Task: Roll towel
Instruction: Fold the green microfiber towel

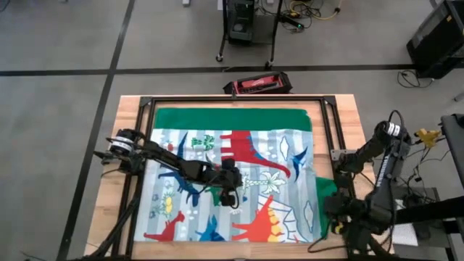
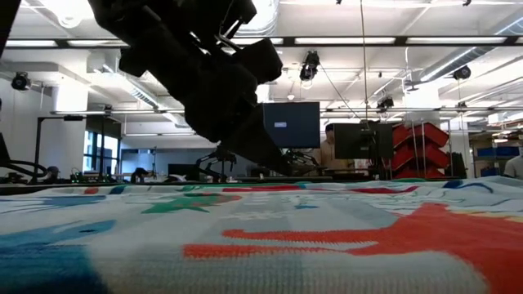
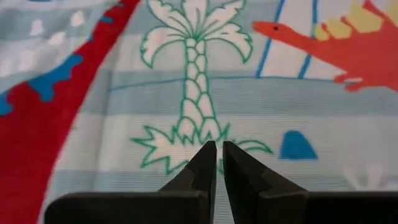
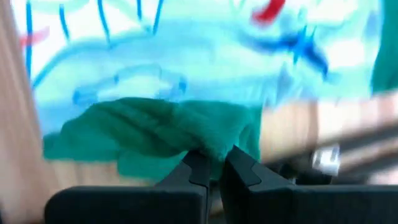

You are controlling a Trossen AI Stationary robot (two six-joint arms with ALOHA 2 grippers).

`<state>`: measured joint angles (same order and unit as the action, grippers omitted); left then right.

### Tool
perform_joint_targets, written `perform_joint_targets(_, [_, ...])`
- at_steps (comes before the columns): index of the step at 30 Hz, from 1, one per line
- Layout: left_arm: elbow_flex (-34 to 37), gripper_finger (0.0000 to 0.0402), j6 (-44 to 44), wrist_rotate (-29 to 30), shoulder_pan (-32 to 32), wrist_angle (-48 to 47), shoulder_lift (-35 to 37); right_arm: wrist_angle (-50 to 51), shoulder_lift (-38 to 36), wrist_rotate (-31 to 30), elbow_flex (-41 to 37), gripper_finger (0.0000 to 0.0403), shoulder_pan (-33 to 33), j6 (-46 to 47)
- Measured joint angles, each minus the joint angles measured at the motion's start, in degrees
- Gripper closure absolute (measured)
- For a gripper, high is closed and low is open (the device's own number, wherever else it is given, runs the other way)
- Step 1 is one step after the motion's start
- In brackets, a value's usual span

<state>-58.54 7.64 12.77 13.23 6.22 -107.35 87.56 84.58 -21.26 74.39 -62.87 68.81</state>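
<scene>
The towel [image 1: 279,156] lies spread out on the table with its dinosaur print facing up. Its green back is turned over along the far edge [image 1: 232,118] and at the near right corner [image 1: 324,197]. My left gripper [image 1: 233,196] reaches from the left to the towel's middle. It is shut, with its tips [image 3: 216,152] at the printed palm tree [image 3: 196,74]. My right gripper [image 1: 336,210] stands at the towel's right edge, shut on the turned-up green flap [image 4: 155,130]. My left gripper slants down at the middle of the towel with shut fingers; I cannot tell whether its tips touch the cloth. My right gripper pinches the bunched green flap [image 4: 211,148] between its fingertips, coming steeply from above. The picture is blurred, so I cannot tell the number of layers. The rest of the towel lies on the table.
A black metal frame [image 1: 239,100] runs around the towel on the wooden table [image 1: 130,116]. A red and black tool [image 1: 259,84] lies beyond the far edge. Cables and equipment sit to the right of the table [image 1: 428,138]. Monitors [image 2: 290,124] stand in the room behind.
</scene>
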Motion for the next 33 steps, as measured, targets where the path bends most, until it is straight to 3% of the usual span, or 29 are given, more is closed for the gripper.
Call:
perform_joint_targets(5, [0.11,0.0388,0.98,2.62,0.0,-2.09,1.64,-10.17,1.51,-5.49,-0.3,0.0403,4.99,-14.34])
perform_joint_targets(11, [0.12,0.0388,1.44,2.89,0.24,-2.2,2.4,-22.21,6.5,-3.52,-0.42,0.0403,8.29,-29.14])
perform_joint_targets(16, [0.33,0.0388,1.88,2.89,0.28,-2.58,2.4,-21.93,10.91,0.25,-0.37,0.0403,9.04,-30.92])
perform_joint_targets(21, [0.55,0.0388,1.89,2.89,0.28,-2.61,2.4,-21.9,12.46,-3.37,-0.37,0.04,9.59,-29.94])
perform_joint_targets(29, [0.57,0.0388,1.88,2.91,0.28,-2.85,2.4,-21.73,12.28,-12.14,-1.79,0.0314,14.43,-27.49])
perform_joint_targets(33, [0.57,0.0388,1.9,2.94,0.28,-4.95,2.43,-21.37,12.16,-9.85,-2.25,0.0263,16.21,-28.26])
